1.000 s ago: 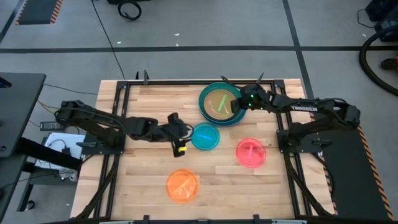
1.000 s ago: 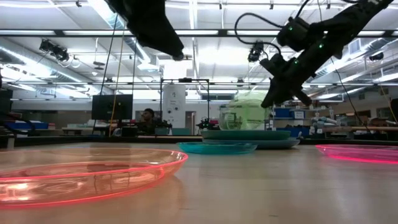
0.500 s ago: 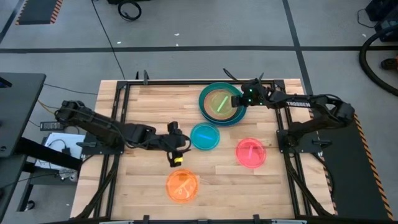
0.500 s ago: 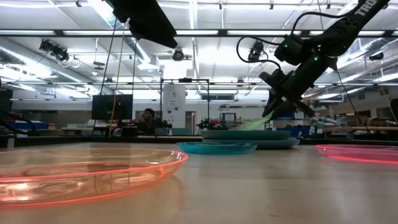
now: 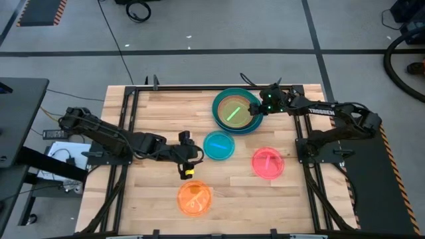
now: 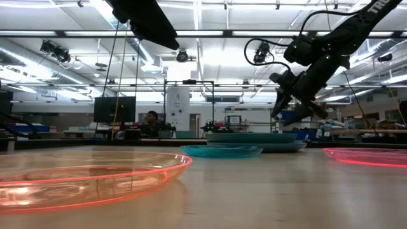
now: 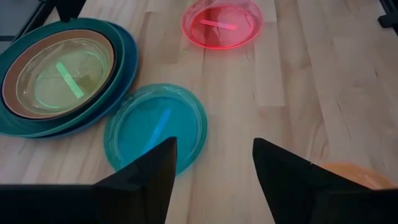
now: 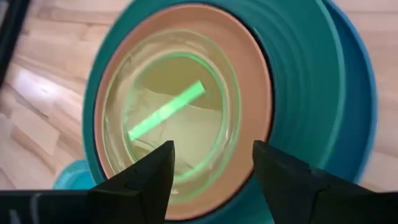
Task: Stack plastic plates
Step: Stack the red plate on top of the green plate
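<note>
Right gripper [image 5: 261,110], fingers spread and empty, hovers over the nested stack of large plastic plates [image 5: 220,117]; left gripper [image 5: 188,161], also spread, beside the stack, should next take the small orange plastic plate.

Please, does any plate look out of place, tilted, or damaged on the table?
Nothing stands out. The stack sits nested and level; the cyan plate, pink plate and orange plate lie flat, apart, unstacked.

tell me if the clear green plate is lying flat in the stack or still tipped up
Flat. The clear yellow-green round plastic plate sits nested level inside the peach-tan plate, and the open right end effector hangs above its edge, holding nothing.
</note>
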`<state>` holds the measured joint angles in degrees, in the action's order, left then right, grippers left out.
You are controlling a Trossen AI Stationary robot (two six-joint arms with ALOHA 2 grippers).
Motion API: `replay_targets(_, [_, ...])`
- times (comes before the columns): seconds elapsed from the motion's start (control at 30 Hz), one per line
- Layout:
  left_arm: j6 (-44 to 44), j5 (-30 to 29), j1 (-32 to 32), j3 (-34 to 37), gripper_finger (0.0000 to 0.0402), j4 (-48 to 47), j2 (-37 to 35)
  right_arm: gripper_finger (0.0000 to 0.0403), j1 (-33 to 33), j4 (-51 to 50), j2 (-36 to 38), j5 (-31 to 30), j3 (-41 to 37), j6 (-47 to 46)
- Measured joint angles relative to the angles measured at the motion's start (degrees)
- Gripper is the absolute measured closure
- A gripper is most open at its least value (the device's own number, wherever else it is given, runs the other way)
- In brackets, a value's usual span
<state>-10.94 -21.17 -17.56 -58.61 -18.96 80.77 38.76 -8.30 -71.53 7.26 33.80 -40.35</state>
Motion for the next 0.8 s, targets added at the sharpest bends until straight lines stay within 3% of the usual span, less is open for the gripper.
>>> replay_targets(0.33, [-0.7, 0.0, -0.1, 0.0, 0.0184, -2.6, 0.0, 0.0174, -3.7, -3.6, 4.2, 0.8, 0.0, 5.6])
replay_targets(0.63, [-3.2, 0.2, -0.1, 0.0, 0.0184, -4.1, 4.9, 0.0186, -16.0, -8.3, 6.5, 2.9, 0.0, 17.1])
replay_targets(0.8, [-8.0, 2.8, -1.3, -0.1, 0.0184, -4.4, 8.0, 0.0190, -23.9, -12.1, 6.0, -2.6, 0.0, 20.9])
